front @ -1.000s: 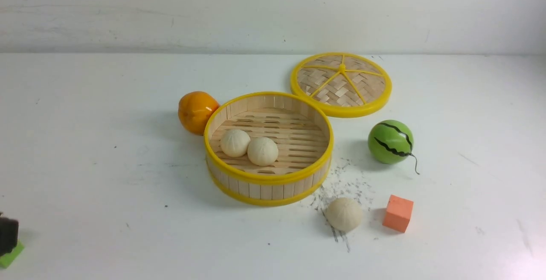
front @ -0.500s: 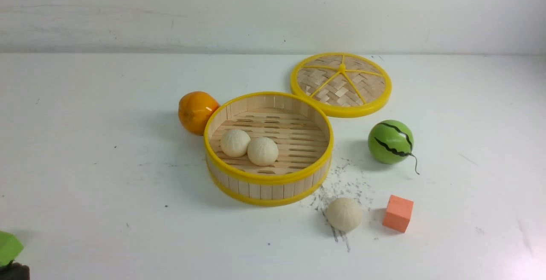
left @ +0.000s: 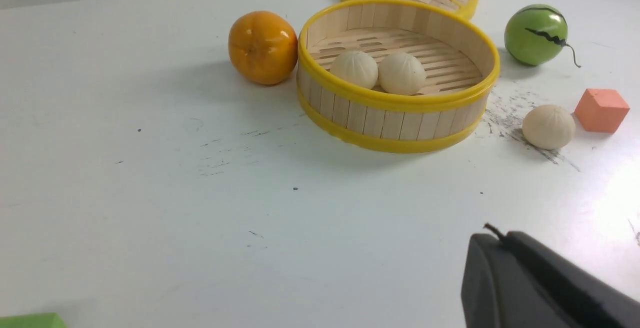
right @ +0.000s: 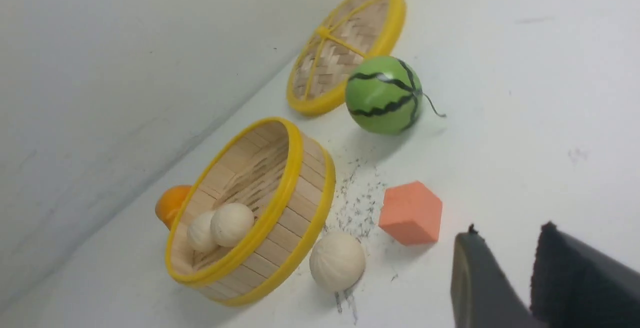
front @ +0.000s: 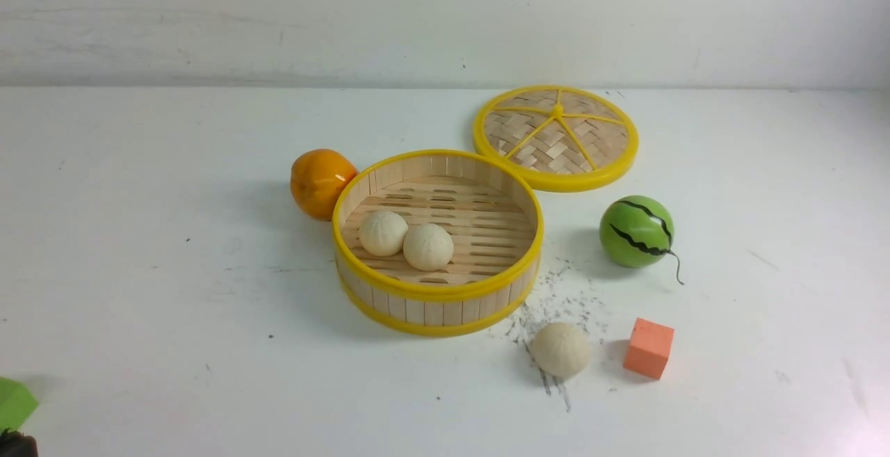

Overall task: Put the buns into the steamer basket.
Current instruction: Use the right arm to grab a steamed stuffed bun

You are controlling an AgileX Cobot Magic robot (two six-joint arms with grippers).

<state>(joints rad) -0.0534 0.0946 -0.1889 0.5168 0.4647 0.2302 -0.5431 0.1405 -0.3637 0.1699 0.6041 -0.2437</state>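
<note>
Bamboo basket (front: 438, 295) sat upright near the middle of the table (front: 139, 248). First bun (front: 383, 233) and second bun (front: 428, 247) lay on its slatted floor, touching each other, in the half toward the table's left edge. Third bun (front: 560, 350) was outside the basket, on the table just off its wall toward the near-right corner, by a patch of dark scuffs (front: 556, 297). It was not touching the basket.

Cube (front: 649, 348) stood just beside the third bun on the right-edge side, with a small gap. Melon (front: 637, 231) sat behind the cube, apart from the basket. Lid (front: 556, 138) lay flat toward the far edge, its rim at the basket's rim; contact unclear. Orange (front: 321, 183) sat just beside the basket wall on the left-edge side.

Green block (front: 14, 401) was at the near-left corner. Left claw (left: 502, 240) was by that corner, jaws closed, nothing in them. Right claw (right: 510, 233) was out of the front view. Its wrist camera showed the jaws a narrow slit apart and empty, nearside of the cube, clear of the third bun.
</note>
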